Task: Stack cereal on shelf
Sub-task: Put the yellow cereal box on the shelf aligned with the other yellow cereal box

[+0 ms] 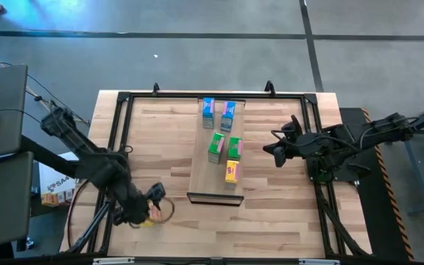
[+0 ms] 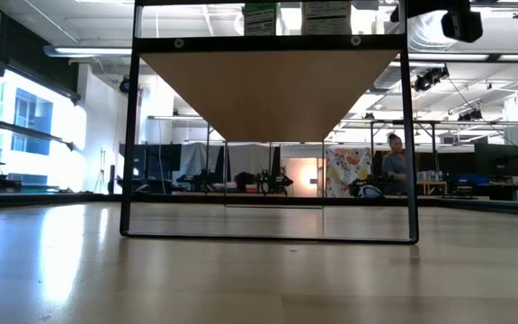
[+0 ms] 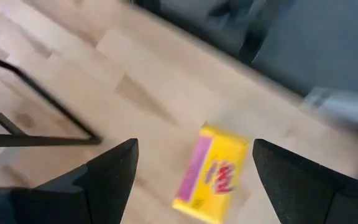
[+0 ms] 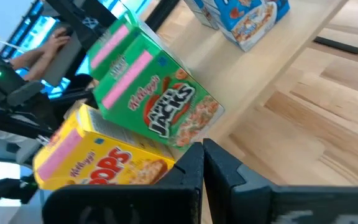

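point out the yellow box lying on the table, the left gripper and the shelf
yellow box (image 3: 211, 174), left wrist view, middle of its printed face
left gripper (image 3: 194, 171), left wrist view, midway between its open fingertips
shelf (image 1: 201, 173), high view, bare wood near its front end

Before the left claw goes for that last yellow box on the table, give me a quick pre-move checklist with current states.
1. Left claw open wide enough: ok, fingers stand apart on either side of the yellow box.
2. Box lying free on the tabletop, not gripped: ok.
3. Box centred between the fingers: ok in the left wrist view.
4. Right claw shut and parked beside the shelf, away from the left arm: ok.
5. Five boxes already on the shelf: ok.
6. Free spot on the shelf's near end: cannot tell.
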Robot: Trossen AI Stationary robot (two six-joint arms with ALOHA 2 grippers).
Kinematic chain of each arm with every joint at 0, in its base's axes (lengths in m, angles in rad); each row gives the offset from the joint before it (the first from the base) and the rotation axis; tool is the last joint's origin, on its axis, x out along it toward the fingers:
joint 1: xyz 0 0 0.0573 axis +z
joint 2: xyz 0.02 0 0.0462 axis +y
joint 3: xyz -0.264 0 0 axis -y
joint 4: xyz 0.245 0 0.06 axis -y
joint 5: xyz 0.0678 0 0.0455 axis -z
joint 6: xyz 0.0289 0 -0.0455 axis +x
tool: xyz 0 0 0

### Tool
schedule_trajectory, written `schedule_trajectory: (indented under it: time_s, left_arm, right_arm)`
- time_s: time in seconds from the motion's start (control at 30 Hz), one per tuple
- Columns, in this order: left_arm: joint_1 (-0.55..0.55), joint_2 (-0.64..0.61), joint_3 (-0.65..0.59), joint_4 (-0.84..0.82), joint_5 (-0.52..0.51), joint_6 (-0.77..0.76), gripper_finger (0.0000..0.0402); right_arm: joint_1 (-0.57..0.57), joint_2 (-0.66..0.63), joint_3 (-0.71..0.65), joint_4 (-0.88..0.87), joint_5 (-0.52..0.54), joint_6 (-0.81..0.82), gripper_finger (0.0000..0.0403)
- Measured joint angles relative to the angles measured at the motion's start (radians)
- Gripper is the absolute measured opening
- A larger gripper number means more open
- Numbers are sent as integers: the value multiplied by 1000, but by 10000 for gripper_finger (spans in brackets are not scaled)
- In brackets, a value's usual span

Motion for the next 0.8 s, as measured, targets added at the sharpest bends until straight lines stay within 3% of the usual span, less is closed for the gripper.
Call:
schedule_trajectory:
  time_s: [0.13, 0.4, 0.8]
  left_arm:
    - [-51, 78, 0, -17, -124, 66, 310]
    - [-88, 126, 0, -41, -46, -21, 310]
    - [-91, 128, -106, -18, -105, 46, 310]
  right_arm:
    - [0, 0, 0, -26, -1, -13, 0]
    - [0, 0, 0, -54, -5, -32, 0]
    - [0, 0, 0, -57, -5, -51, 0]
